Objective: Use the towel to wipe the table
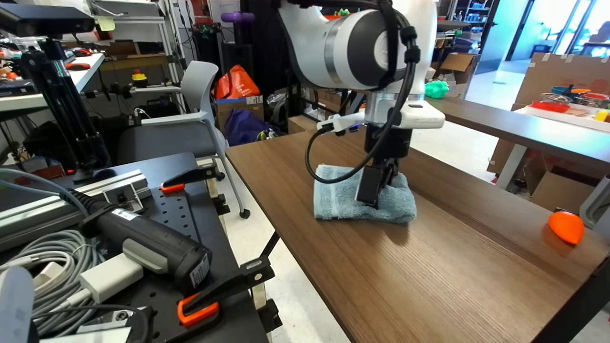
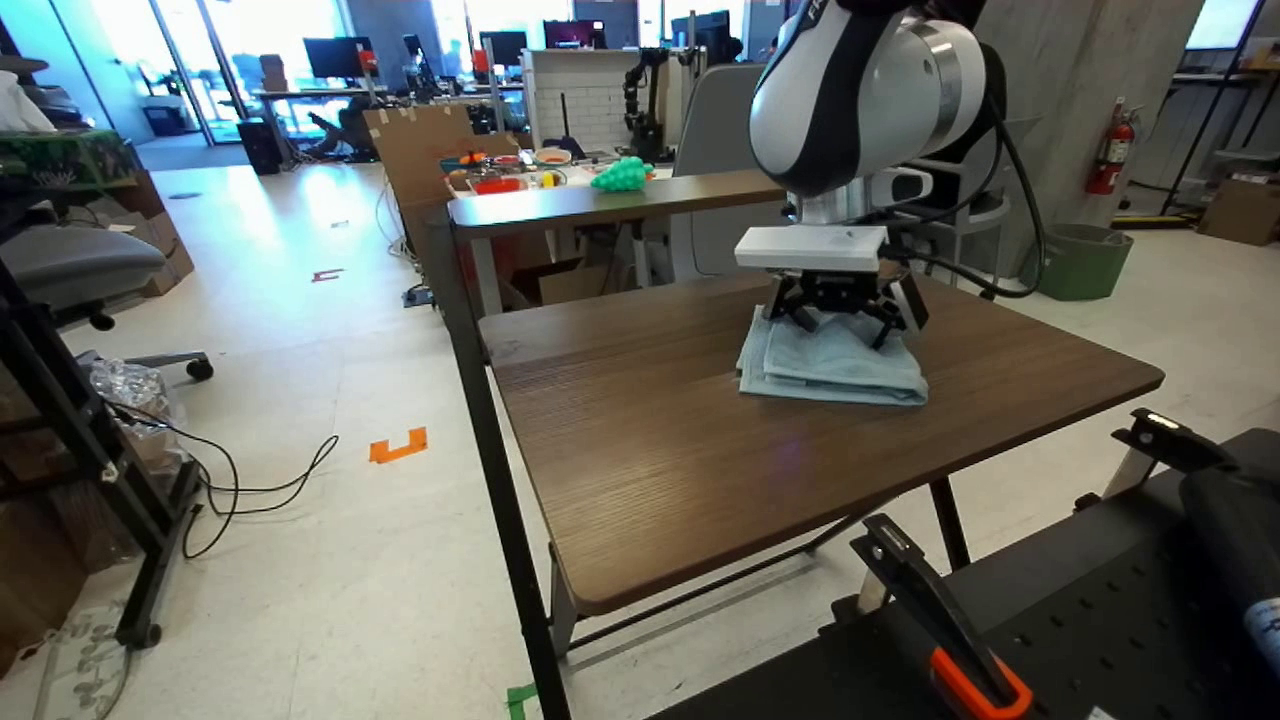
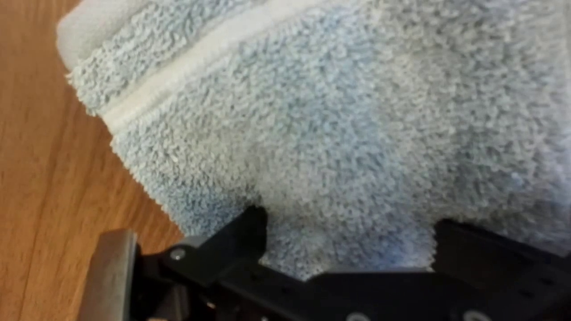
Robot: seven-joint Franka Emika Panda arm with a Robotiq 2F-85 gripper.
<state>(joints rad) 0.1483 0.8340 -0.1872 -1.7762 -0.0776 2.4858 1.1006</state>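
Table [image 2: 640, 460] bears one towel [image 2: 835, 368] beneath one hand [image 3: 350, 217].

Touching the folded light blue-grey towel [image 1: 336, 202] with the downturned gripper [image 1: 381, 190] in an exterior view. Can see it spread to both sides of the jaws and, underneath, the brown wood-grain table [image 1: 429, 267]. Just left of the jaws, as viewed, can follow a black cable [image 1: 330, 181] looping in front of the towel. Well left of them, can make out a dark perforated bench [image 1: 171, 205] with orange-and-black clamps [image 1: 238, 283], a coil of grey cable [image 1: 43, 252] and a black cylindrical device [image 1: 147, 238]. Beyond the jaws, to the right, can see another table [image 1: 529, 126] and a green object [image 1: 436, 89]; well right of them, an orange object [image 1: 566, 227].
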